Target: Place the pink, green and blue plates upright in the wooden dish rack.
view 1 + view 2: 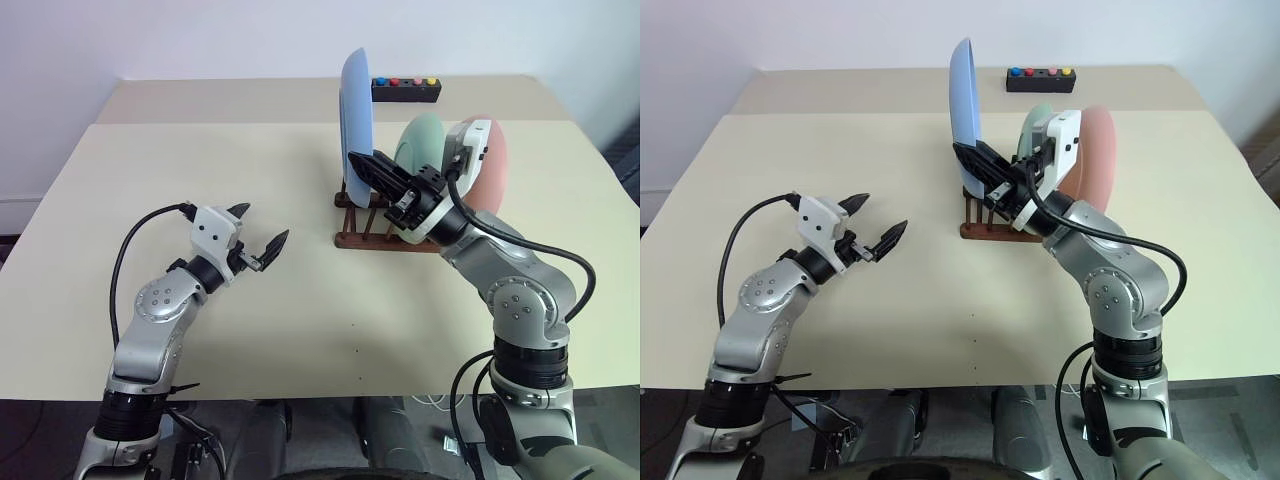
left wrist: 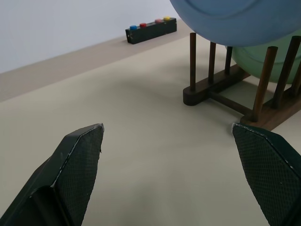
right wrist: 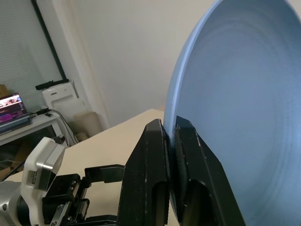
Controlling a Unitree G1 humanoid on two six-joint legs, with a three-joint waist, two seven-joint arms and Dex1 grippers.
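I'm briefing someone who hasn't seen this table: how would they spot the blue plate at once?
Find the dark wooden dish rack toward the far side of the beige table, in front of a black box with coloured buttons. Two plates stand there on edge, and a third is held upright above the rack. The blue plate is the leftmost and tallest, beside the green plate and pink plate, and the right gripper pinches its rim.

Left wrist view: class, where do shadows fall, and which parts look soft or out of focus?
Left wrist view: a soft shadow lies on the table beside the wooden dish rack; the near fingertips look slightly soft; the black button box stays readable.
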